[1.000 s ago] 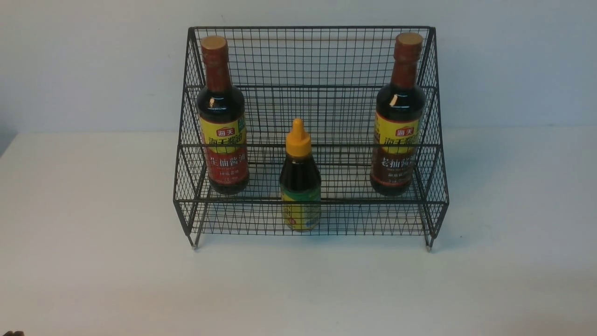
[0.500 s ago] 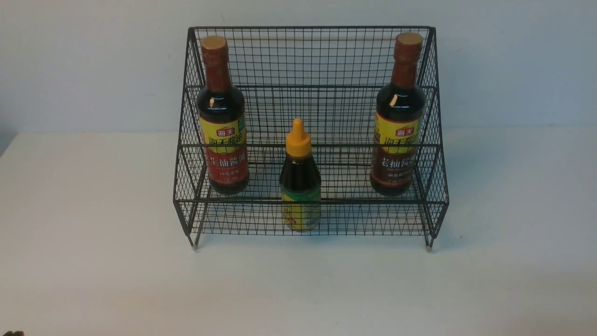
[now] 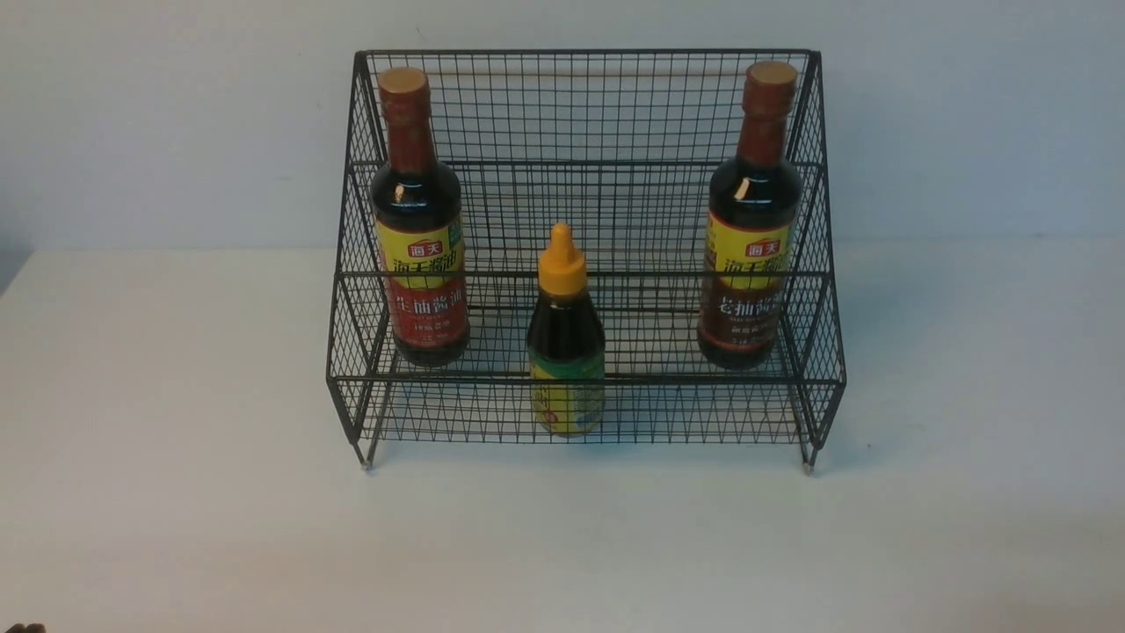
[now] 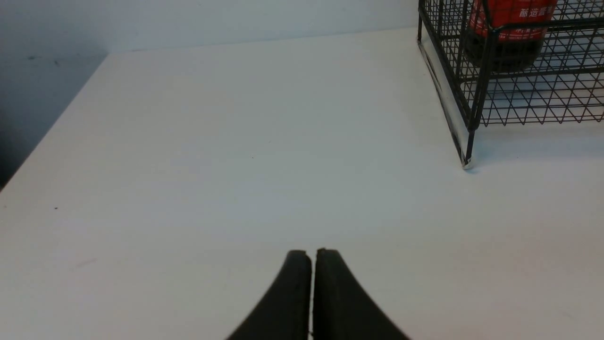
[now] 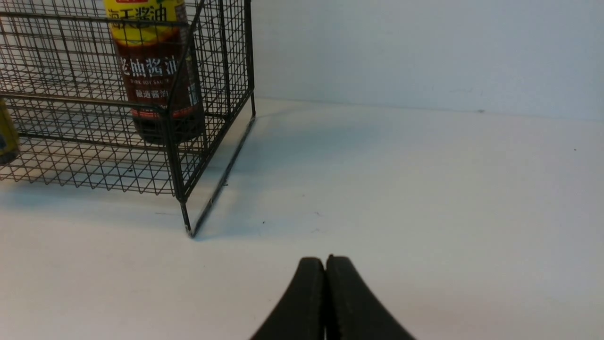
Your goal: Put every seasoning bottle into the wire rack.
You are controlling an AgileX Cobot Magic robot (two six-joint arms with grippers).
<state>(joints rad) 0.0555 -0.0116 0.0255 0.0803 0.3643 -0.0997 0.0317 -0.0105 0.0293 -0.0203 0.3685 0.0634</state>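
So, nothing at all has shifted over the last second: the front view is matched bottle for bottle by the earlier shots. That is read as the job being finished, not stalled.

The large black wire-mesh rack with two stepped tiers (image 3: 580, 105) is seen standing on the plain white tabletop (image 3: 176, 492), against a pale wall. All three seasoning bottles are held inside it, upright. The tall dark bottle with a tan cap and a yellow-and-red label on the left (image 3: 418, 220) is stood at the rack's left end, and its twin, the tall dark bottle with a browner label on the right (image 3: 752, 220), at the right end. Both seem to be set on the raised rear tier (hard to be fully sure through the mesh). The shorter dark bottle with the yellow nozzle cap and green-yellow label (image 3: 564, 338) is placed between them, lower and further forward, well apart from both.

The left gripper (image 4: 311, 257) is shown with its black fingers pressed together on nothing, over bare table, the rack's corner foot off to one side. The right gripper (image 5: 325, 264) is likewise closed and empty, clear of the rack.

No bottle is left outside, so nothing further looks to be needed.
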